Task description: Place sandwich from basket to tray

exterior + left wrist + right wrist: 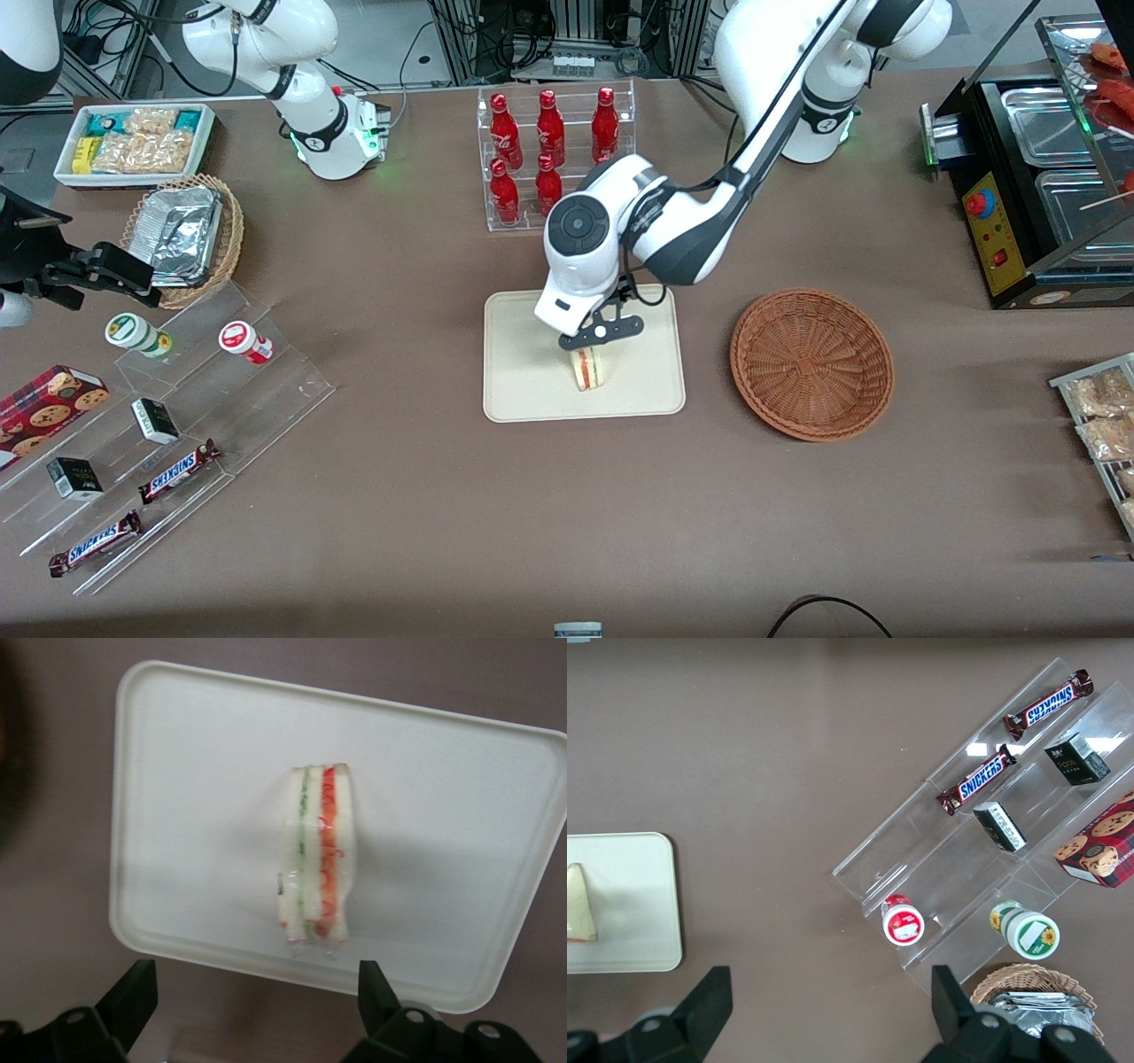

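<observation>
The sandwich [588,369] stands on its edge on the cream tray [523,390], near the tray's middle; its red and green layers show in the left wrist view [317,859], with the tray [186,771] under it. It also shows in the right wrist view [579,904]. My left gripper [601,334] hangs above the tray, well above and slightly farther from the front camera than the sandwich. Its fingers are open wide and hold nothing [252,997]. The reddish-brown basket [811,361] lies beside the tray toward the working arm's end and has nothing in it.
A clear rack of red bottles [551,146] stands farther from the front camera than the tray. A clear stepped shelf with snack bars and cups [168,416], a tan basket with foil containers [184,235] and a white snack bin [133,142] lie toward the parked arm's end. A black food warmer [1036,186] stands at the working arm's end.
</observation>
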Tool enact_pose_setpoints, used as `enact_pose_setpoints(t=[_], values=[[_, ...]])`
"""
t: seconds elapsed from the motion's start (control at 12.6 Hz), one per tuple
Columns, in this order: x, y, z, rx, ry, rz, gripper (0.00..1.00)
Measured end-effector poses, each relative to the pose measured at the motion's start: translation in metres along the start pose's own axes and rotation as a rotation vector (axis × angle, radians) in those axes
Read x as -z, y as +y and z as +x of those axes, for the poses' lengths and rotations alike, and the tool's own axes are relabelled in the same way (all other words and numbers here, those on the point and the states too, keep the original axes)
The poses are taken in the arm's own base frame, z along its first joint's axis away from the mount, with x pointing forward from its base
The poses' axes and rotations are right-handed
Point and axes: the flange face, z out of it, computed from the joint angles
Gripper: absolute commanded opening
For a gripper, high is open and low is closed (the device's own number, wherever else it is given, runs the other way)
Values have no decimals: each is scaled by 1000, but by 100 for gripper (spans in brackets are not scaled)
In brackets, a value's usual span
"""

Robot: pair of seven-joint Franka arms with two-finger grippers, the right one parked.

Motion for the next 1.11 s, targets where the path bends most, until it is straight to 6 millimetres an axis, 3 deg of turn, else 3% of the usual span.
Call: enact_pose_setpoints(t=[0.4,0.71,0.95,1.11], values=[[46,-80,49,2,-23,87,100],[50,-134,79,-48,-55,142,100],[60,-158,86,-51,-52,140,100],[82,-189,89,-62,-53,111,100]])
